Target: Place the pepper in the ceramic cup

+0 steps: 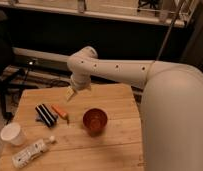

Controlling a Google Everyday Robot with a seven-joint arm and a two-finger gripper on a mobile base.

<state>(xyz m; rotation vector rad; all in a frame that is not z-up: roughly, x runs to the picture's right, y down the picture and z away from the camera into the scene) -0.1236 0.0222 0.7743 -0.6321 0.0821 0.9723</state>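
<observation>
A round, glossy reddish-brown bowl (95,120) stands on the planked wooden table (117,102). Left of the bowl, the pepper (59,111), slim, smooth and orange, lies on the wood, just beside a black ridged block (45,114). Far left of the bowl stands the ceramic cup (12,134), plain white and tapered, with a white labelled bottle (30,152) lying below it. The gripper (71,93) hangs up-left of the bowl; it is apart

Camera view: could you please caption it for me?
Gripper hovers near the table's far edge; pepper lies mid-table, ceramic cup at left edge.
</observation>
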